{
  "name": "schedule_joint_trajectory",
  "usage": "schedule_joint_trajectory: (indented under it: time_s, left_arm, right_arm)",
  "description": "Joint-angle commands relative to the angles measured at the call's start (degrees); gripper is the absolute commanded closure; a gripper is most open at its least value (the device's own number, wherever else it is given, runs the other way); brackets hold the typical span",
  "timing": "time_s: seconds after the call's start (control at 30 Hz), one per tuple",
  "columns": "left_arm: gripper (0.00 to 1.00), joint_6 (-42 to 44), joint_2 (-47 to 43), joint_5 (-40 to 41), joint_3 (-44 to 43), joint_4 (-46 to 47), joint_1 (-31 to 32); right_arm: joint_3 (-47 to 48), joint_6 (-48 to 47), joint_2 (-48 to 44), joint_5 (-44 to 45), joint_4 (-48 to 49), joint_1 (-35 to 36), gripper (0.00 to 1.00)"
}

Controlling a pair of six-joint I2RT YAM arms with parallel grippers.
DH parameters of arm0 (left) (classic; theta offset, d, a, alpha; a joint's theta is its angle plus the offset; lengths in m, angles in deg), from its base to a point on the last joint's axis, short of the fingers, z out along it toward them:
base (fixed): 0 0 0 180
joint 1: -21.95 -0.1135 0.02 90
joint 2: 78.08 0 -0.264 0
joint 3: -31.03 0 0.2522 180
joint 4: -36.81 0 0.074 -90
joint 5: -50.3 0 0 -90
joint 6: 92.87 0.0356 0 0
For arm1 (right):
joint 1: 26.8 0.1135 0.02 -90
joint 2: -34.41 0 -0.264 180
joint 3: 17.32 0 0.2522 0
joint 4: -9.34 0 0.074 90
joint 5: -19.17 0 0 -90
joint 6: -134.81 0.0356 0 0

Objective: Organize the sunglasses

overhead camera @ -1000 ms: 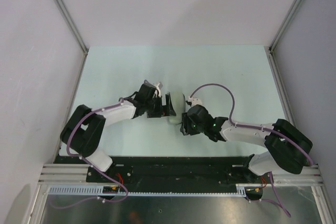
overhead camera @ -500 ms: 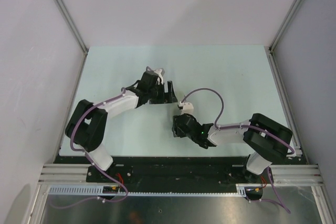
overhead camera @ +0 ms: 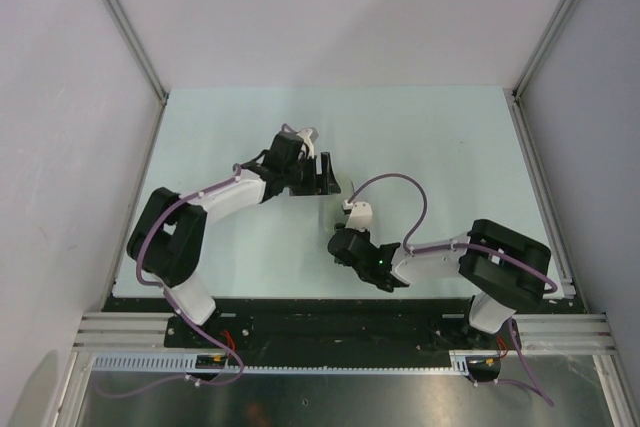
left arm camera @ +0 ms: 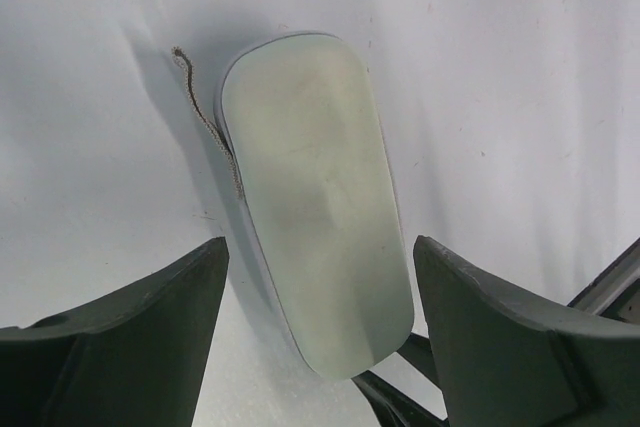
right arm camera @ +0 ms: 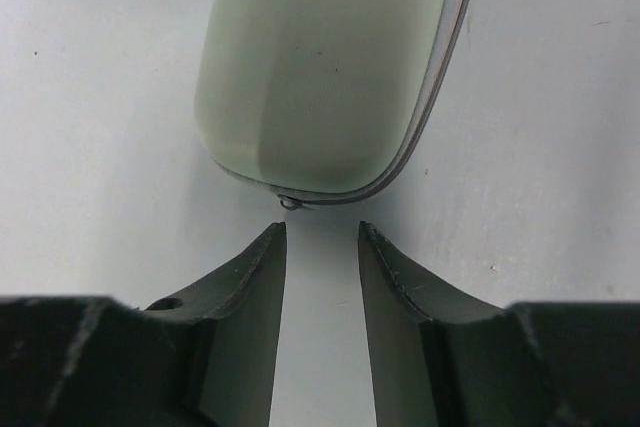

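Pale surface (left arm camera: 520,67) carries a closed oblong beige case (left arm camera: 315,197); I see it below the wide-spread left hand (left arm camera: 320,247), just ahead of the narrowly parted right hand (right arm camera: 322,232).

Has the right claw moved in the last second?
Yes. The right claw has shifted slightly to the left.

A closed oblong case (left arm camera: 315,207) lies flat on the pale table (left arm camera: 520,67).
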Motion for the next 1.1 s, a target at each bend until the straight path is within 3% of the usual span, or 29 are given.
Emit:
schedule_joint_trajectory:
  time_s: [0.0, 0.23, 0.6, 1.07]
  left_arm:
    - [0.2, 1.88, -3.06, -1.1, -0.34, 1.33, 0.96]
    - [0.2, 2.67, -2.18, -1.8, 2.3, 1.33, 3.25]
    - [0.23, -0.05, 0.81, -2.86, 2.92, 1.07, 4.22]
    - [0.26, -0.41, 1.86, -3.12, 5.03, 0.8, 4.3]
  right_arm:
    - [0.09, 1.22, 2.2, 5.89, 0.23, 1.85, 0.62]
    - [0.17, 4.64, 4.13, 11.69, 3.92, 4.84, 0.6]
    - [2.02, 12.48, 5.62, 16.71, -2.14, 7.21, 0.53]
    - [4.92, 14.32, 9.84, 20.4, 0.42, 5.37, 0.66]
